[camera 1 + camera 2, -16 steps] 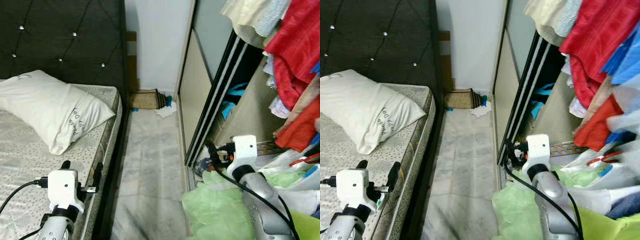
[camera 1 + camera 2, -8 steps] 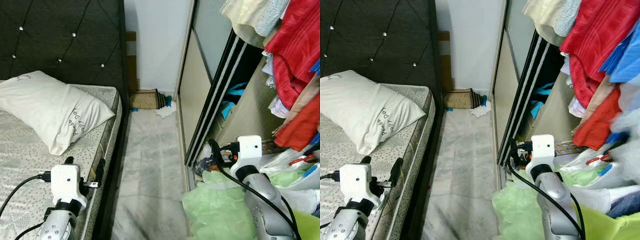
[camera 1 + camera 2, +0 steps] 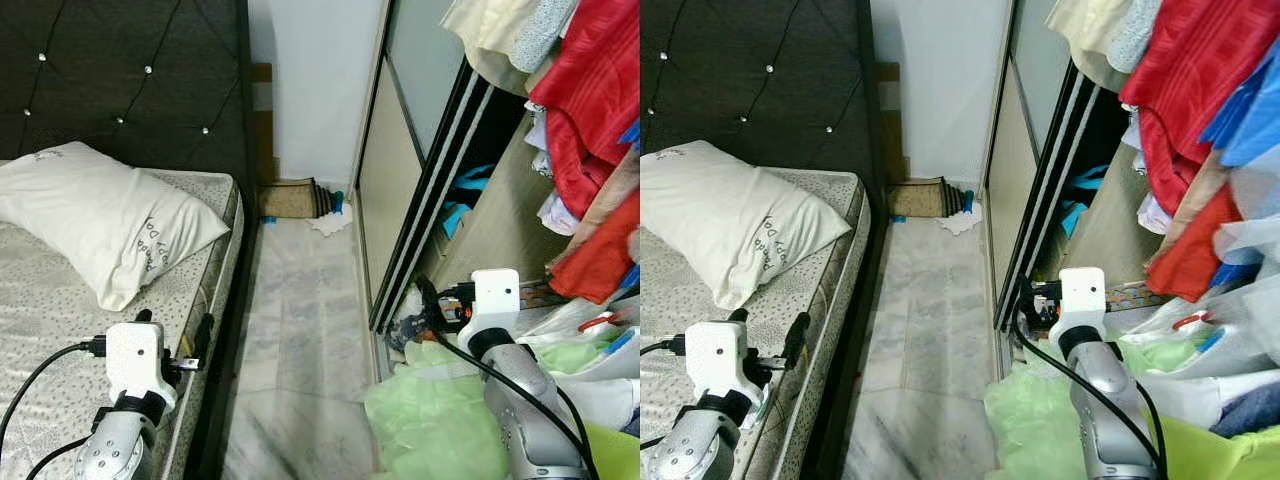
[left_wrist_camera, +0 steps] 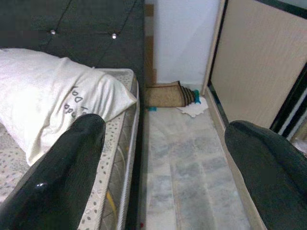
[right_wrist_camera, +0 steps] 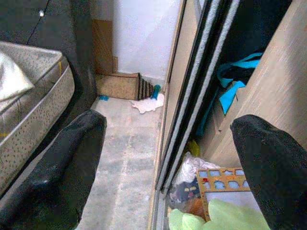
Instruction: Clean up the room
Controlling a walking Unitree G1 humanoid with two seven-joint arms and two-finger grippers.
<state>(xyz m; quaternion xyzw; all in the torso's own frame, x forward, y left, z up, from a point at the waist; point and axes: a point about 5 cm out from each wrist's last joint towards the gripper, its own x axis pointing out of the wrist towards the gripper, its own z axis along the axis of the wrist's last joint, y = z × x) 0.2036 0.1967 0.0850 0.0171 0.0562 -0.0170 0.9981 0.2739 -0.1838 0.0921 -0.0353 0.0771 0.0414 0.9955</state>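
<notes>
The wardrobe (image 3: 470, 215) at right stood open, stuffed with clothes (image 3: 580, 110), its lower contents partly hidden by green fabric (image 3: 430, 420). Left gripper (image 3: 172, 322) and right gripper (image 5: 168, 158) hovered low in the frame, fingers spread, empty.

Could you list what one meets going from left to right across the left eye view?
White pillow → left hand → marble floor → sliding wardrobe door → right hand → hanging red clothes.

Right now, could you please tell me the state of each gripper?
Left gripper: open, holding nothing, over the mattress edge.
Right gripper: open, holding nothing, by the wardrobe opening.
</notes>
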